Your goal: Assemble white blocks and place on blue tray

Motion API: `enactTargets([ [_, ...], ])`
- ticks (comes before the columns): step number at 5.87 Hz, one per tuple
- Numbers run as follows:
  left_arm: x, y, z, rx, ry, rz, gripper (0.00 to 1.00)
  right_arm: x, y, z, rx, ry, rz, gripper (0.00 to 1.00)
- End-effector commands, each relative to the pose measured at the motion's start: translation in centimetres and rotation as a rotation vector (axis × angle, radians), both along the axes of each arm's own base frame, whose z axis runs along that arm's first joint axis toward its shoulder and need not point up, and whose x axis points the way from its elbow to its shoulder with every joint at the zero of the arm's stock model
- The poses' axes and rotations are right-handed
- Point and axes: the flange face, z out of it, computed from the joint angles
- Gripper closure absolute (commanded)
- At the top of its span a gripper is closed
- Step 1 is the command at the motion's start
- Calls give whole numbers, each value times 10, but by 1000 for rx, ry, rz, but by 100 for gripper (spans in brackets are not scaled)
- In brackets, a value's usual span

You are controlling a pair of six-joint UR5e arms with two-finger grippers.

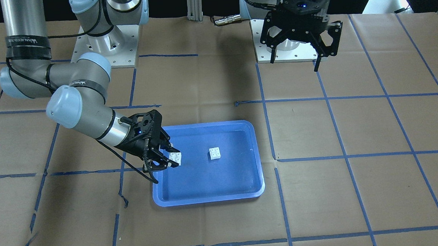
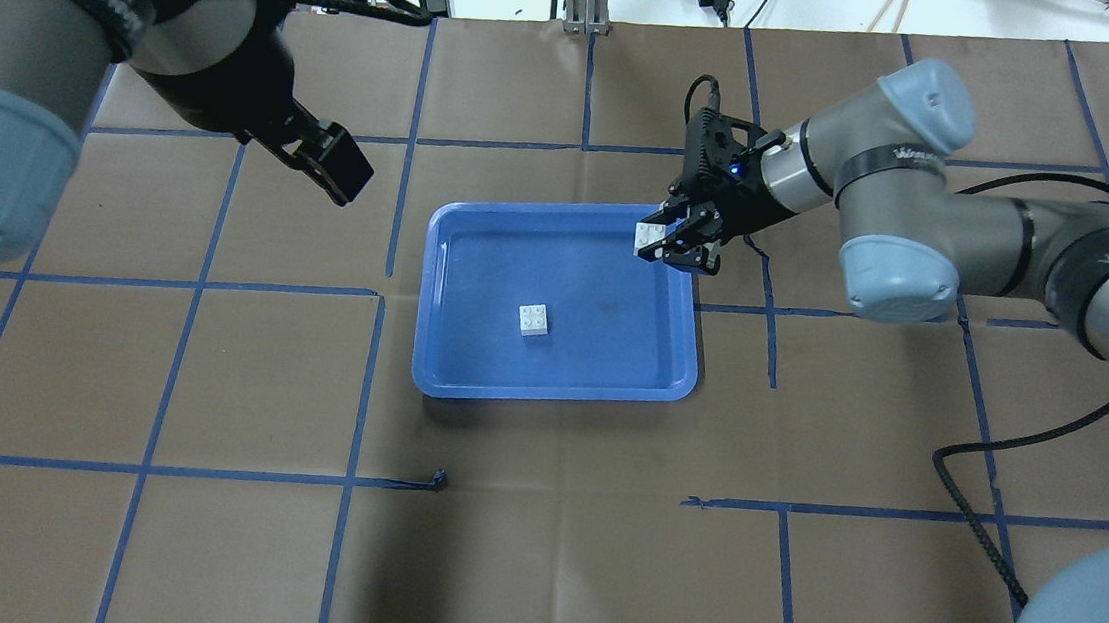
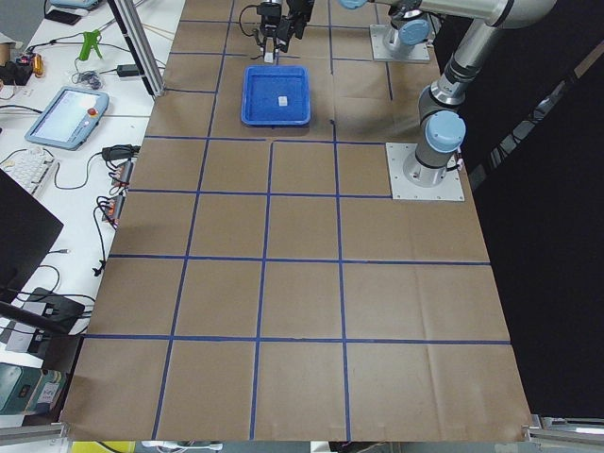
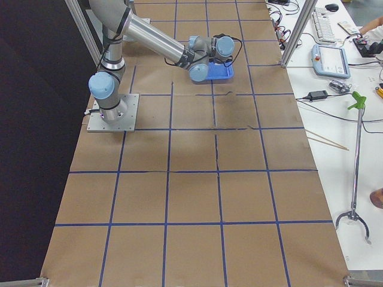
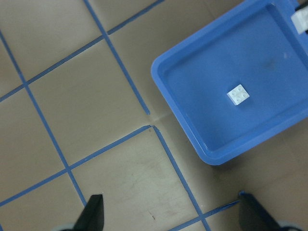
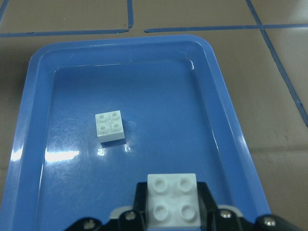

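Note:
The blue tray point(image 2: 470, 364) lies in the middle of the table. One white block point(image 2: 535, 320) sits studs up on the tray floor; it also shows in the front view point(image 1: 215, 153), the left wrist view point(image 5: 238, 94) and the right wrist view point(image 6: 110, 126). My right gripper point(image 2: 663, 244) is shut on the other white block point(image 2: 648, 237) and holds it above the tray's right end, studs up point(image 6: 172, 198) point(image 1: 175, 158). My left gripper point(image 1: 302, 55) is open and empty, high above the table away from the tray, its fingertips point(image 5: 94, 211) spread wide.
The table is covered in brown paper with a grid of blue tape lines point(image 2: 385, 297). The two arm base plates point(image 1: 104, 50) stand at the robot's side. Cables and a teach pendant point(image 3: 66, 113) lie on a side bench off the table.

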Motion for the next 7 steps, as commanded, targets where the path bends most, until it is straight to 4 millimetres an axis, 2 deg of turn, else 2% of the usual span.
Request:
enactTargets([
  [1, 17, -14, -10, 27, 1, 52, 1, 29, 10, -33, -27, -17, -23, 64],
  [2, 25, -5, -3, 24, -3, 68, 1, 37, 12, -46, -29, -16, -8, 64],
  [3, 17, -16, -15, 42, 76, 74, 1, 43, 15, -57, -13, -17, 3, 64],
  [4, 21, -4, -7, 56, 103, 116, 1, 49, 18, -67, -18, -16, 13, 64],
  [5, 22, -2, -8, 66, 129, 289, 1, 49, 18, -78, -7, -14, 15, 64],
  [7, 22, 7, -1, 66, 135, 314, 1, 54, 33, -89, -3, -12, 25, 64],
])
